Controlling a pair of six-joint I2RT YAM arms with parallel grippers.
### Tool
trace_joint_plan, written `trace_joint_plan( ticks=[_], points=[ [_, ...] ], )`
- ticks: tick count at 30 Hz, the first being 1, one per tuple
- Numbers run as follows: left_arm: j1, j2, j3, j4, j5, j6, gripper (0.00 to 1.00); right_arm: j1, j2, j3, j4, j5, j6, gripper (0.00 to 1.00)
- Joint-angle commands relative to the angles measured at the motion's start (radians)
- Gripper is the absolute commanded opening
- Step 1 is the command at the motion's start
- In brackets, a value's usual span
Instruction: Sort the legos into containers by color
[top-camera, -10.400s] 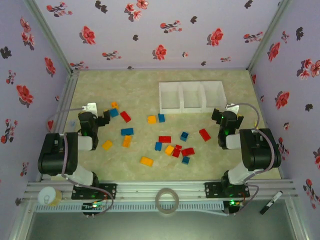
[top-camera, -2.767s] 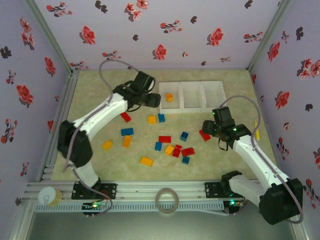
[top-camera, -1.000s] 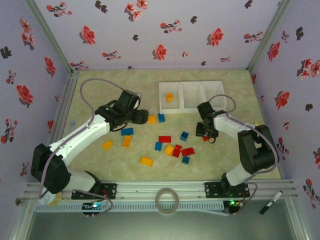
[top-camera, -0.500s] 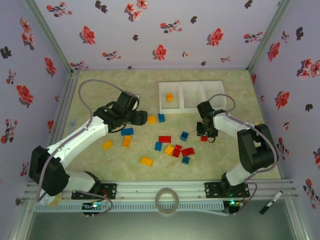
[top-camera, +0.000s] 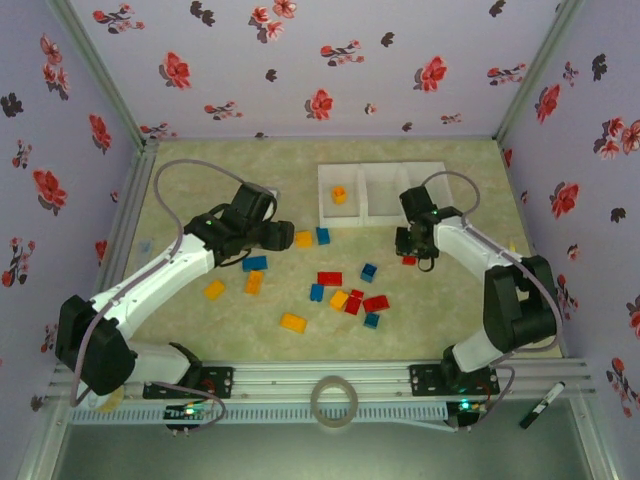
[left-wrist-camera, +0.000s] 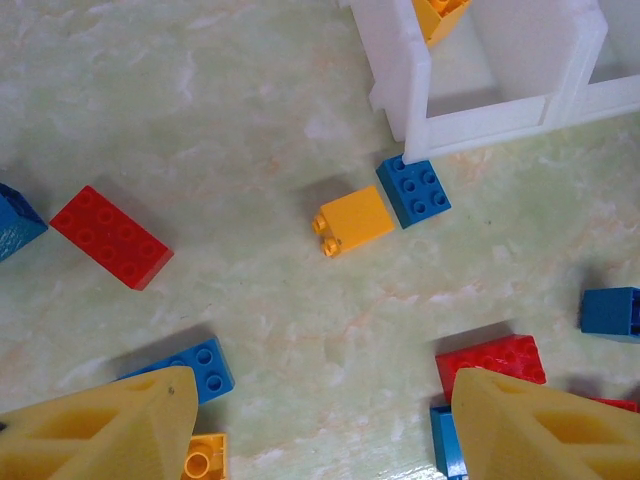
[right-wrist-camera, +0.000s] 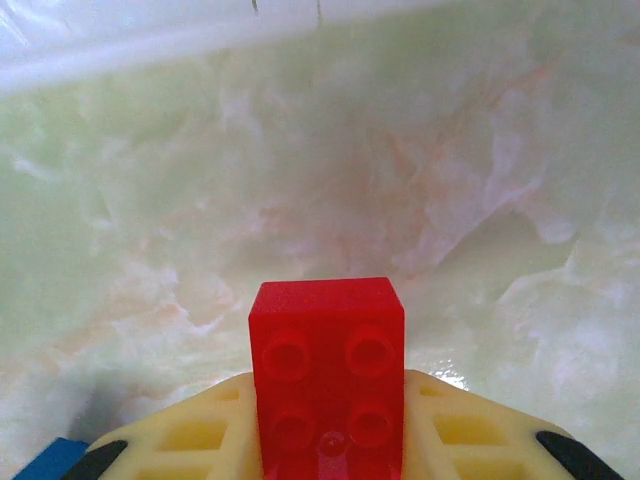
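Red, blue and orange-yellow legos lie scattered mid-table, among them a red one (top-camera: 329, 279) and an orange one (top-camera: 293, 322). The white three-compartment tray (top-camera: 385, 213) stands at the back; its left compartment holds an orange brick (top-camera: 339, 194). My right gripper (top-camera: 408, 250) is shut on a red brick (right-wrist-camera: 328, 360), just in front of the tray wall (right-wrist-camera: 150, 40). My left gripper (left-wrist-camera: 320, 400) hangs open and empty above the table. An orange-yellow brick (left-wrist-camera: 352, 221) and a blue brick (left-wrist-camera: 414, 190) lie ahead of it by the tray corner (left-wrist-camera: 420, 90).
A red brick (left-wrist-camera: 110, 236) and a blue brick (left-wrist-camera: 190, 365) lie left of the left fingers, another red brick (left-wrist-camera: 492, 360) by the right finger. A tape roll (top-camera: 333, 400) and a marker (top-camera: 545, 405) rest on the front rail. Flowered walls enclose the table.
My right gripper has shut on the red brick and carried it a little toward the tray. The left arm has moved well over toward the tray.
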Motion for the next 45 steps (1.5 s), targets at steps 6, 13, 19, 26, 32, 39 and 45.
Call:
trace_joint_plan(
  ticks=[6,13,19,26,32,39,45],
  points=[
    [-0.007,-0.036,-0.009,-0.003,-0.013,-0.027,0.68,-0.068,-0.029,0.159,-0.070,-0.009,-0.075,0.29],
    [-0.007,-0.042,-0.007,-0.001,-0.011,-0.034,0.68,-0.168,0.047,0.321,-0.088,0.011,-0.123,0.28],
    [-0.007,-0.043,0.000,-0.006,-0.011,-0.035,0.68,-0.230,0.204,0.455,-0.054,0.018,-0.144,0.27],
    [-0.007,-0.044,0.002,-0.012,-0.011,-0.029,0.68,-0.272,0.430,0.619,-0.029,-0.031,-0.146,0.29],
    [-0.007,-0.040,0.013,-0.017,-0.013,-0.025,0.69,-0.272,0.452,0.638,-0.022,-0.044,-0.153,0.50],
    [-0.006,-0.006,0.031,-0.022,-0.014,-0.024,0.69,-0.256,0.332,0.514,0.023,-0.052,-0.134,0.51],
    [-0.008,0.031,0.036,-0.023,-0.011,-0.034,0.69,-0.172,0.163,0.351,0.079,-0.035,-0.106,0.52]
  ],
)
